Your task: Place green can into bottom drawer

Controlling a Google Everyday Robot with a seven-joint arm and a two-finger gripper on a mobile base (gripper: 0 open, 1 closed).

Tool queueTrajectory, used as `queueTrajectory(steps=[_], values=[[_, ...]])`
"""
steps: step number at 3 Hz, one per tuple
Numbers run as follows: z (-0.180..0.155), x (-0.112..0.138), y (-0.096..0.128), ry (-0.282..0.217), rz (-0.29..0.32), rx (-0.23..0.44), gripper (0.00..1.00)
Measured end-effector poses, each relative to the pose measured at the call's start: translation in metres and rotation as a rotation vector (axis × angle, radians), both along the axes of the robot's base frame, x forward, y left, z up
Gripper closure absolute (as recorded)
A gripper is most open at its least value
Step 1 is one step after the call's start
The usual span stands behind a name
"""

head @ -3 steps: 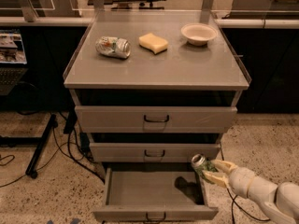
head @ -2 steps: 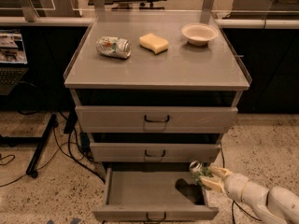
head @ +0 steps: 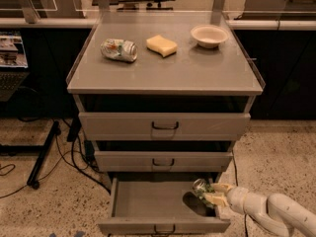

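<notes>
Fingers [head: 216, 198] are clamped on the green can [head: 200, 186], one pale pad on each side. I see the can tilted over the right end of the open bottom drawer [head: 148, 204]. My gripper [head: 209, 193] sits low at that corner. The white arm [head: 276, 212] reaches in from the lower right, nearly level and pointing left.

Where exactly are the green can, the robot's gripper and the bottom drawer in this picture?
green can [head: 199, 186]: camera view, its visible upper part.
gripper [head: 211, 193]: camera view, between its fingers, holding the can over the open drawer's right side.
bottom drawer [head: 143, 204]: camera view, bare floor of the tray.
</notes>
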State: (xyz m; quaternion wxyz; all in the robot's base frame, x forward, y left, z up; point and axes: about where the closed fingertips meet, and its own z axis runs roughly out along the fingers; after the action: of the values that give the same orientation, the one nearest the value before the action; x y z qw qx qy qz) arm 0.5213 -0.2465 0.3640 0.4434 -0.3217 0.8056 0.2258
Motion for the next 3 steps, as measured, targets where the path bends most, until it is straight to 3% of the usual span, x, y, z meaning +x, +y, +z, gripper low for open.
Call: queueTrajectory(steps=[2,3], values=[[-0.011,0.002,0.005,0.008,-0.018,0.035,1.00],[-0.036,0.025,0.022,0.039,-0.003,0.071,1.00]])
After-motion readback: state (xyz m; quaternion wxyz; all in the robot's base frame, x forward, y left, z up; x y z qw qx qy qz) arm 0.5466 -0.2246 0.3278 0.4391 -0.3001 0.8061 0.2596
